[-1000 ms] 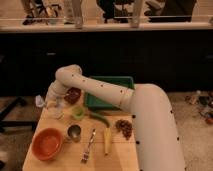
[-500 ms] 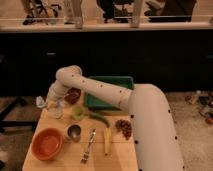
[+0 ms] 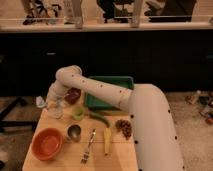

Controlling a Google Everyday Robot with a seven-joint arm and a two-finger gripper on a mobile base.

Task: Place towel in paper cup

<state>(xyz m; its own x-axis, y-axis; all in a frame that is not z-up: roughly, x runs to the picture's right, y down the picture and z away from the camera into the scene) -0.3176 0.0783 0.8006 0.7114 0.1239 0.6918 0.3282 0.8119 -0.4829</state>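
Observation:
My white arm reaches from the lower right across the wooden table (image 3: 60, 162) to its far left corner. The gripper (image 3: 53, 103) hangs there over a pale, whitish crumpled thing (image 3: 55, 112) that may be the towel; I cannot tell whether it touches it. A small pale green cup (image 3: 77, 113) stands just right of the gripper. A metal cup (image 3: 74, 132) stands nearer the front. I cannot make out a clearly paper cup.
An orange bowl (image 3: 47, 143) sits at the front left. A fork (image 3: 88, 145), a banana (image 3: 107, 141), a long green vegetable (image 3: 100, 118) and a dark reddish cluster (image 3: 123, 127) lie mid-table. A green tray (image 3: 107, 92) and a red object (image 3: 73, 95) sit at the back.

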